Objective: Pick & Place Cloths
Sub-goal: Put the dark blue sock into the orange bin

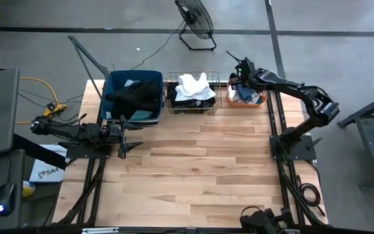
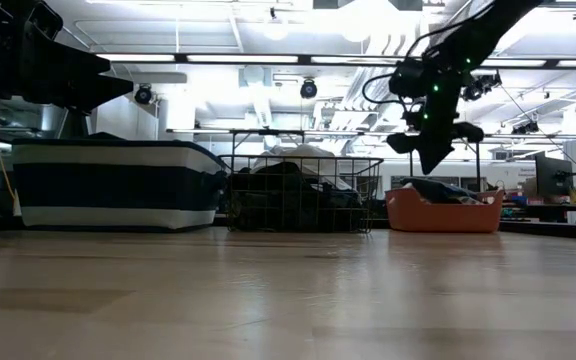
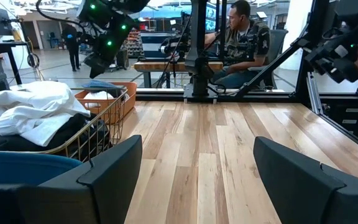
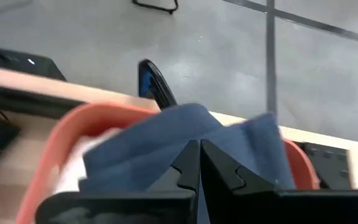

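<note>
The right end effector hangs clenched above the coral tub — slate-blue cloth lies inside it. White cloths top the wire basket beside the tub; black cloths fill the blue tub beyond. The left end effector waits released near that blue tub.

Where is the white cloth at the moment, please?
In the high view the white cloth lies on top of dark garments in the wire mesh basket at the table's far edge, between the blue tub on the left and the coral tub on the right.
</note>
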{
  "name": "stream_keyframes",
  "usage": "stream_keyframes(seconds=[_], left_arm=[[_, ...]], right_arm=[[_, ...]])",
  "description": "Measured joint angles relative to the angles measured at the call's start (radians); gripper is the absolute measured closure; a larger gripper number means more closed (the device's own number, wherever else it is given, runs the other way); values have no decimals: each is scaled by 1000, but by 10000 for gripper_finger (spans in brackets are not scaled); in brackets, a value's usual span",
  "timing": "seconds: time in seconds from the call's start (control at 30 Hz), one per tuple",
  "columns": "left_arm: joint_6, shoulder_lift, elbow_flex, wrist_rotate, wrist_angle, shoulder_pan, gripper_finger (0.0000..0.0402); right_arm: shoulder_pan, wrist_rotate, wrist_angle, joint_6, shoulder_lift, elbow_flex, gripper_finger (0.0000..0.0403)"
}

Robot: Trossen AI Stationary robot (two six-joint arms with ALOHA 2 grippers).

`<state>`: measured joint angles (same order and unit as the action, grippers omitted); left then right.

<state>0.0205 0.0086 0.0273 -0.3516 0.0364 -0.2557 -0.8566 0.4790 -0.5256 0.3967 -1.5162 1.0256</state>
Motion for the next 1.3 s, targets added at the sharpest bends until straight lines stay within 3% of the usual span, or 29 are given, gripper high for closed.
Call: stream_keyframes(seconds=[0.2,0.63,1.3], left_arm=[[0,0,0,0,0,0,101],[0,0,0,0,0,0,101],[0,0,0,0,0,0,101]], right_arm=[[-9,-27,119,26,0,-74,399],[-37,-137,160,52,0,-219,399],[-26,-217,321,101,-104,-240,399]])
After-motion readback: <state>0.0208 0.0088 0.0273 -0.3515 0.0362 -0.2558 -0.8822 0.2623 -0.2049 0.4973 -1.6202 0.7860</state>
